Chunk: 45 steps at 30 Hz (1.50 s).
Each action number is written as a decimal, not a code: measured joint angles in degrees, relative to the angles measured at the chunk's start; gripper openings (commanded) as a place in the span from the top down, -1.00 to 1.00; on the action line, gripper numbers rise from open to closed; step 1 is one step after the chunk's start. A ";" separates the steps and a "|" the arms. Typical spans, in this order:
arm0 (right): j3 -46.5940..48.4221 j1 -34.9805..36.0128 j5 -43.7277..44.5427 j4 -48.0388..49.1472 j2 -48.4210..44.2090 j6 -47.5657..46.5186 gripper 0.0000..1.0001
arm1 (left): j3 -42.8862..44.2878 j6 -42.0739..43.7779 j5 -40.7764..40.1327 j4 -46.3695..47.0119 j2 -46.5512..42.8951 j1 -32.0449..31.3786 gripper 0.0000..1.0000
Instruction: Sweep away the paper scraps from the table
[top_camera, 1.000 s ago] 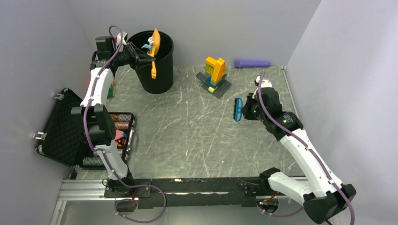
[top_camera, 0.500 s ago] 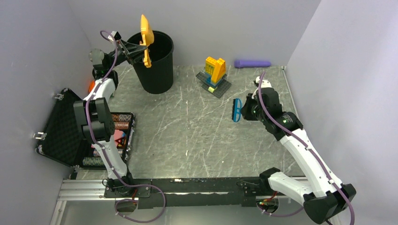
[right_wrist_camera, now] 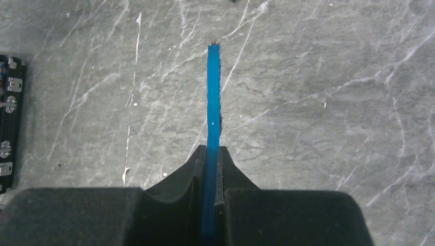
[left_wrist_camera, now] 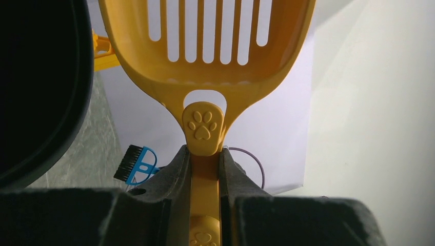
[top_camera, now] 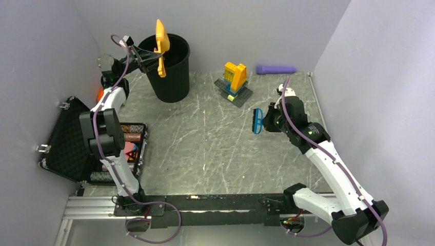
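Observation:
No paper scraps show on the table (top_camera: 205,148) or anywhere else in view. My left gripper (top_camera: 152,57) is shut on the handle of the orange slotted scoop (top_camera: 161,41) and holds it upright above the front rim of the black bin (top_camera: 172,72). In the left wrist view the gripper (left_wrist_camera: 205,154) clamps the handle and the scoop (left_wrist_camera: 205,66) is empty. My right gripper (top_camera: 268,122) is shut on a blue brush (top_camera: 257,120), held over the right middle of the table. The right wrist view shows this gripper (right_wrist_camera: 210,151) holding the brush (right_wrist_camera: 213,102) edge-on above the bare table (right_wrist_camera: 333,77).
A yellow-and-blue toy brick build (top_camera: 235,78) stands at the back centre. A purple object (top_camera: 276,69) lies by the back wall. An open black foam-lined case (top_camera: 77,138) with items sits at the left edge. Pale walls enclose the table.
The left gripper swung the scoop up and out of the bin to stand upright above the rim; the scraps seen in it no longer show. The right gripper edged left with the brush.

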 measured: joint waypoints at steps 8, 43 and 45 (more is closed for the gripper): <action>-1.77 0.00 -1.68 2.12 0.39 0.00 1.00 | 1.81 32.30 -2.56 -36.37 -8.63 -2.29 1.00; -28.20 -2.03 -4.44 35.08 2.84 15.69 1.00 | -15.87 89.72 -64.30 -87.89 -18.29 -41.48 1.00; -27.93 -3.30 -5.84 37.31 5.40 17.00 1.00 | -16.28 89.81 -64.65 -86.60 -17.33 -41.99 1.00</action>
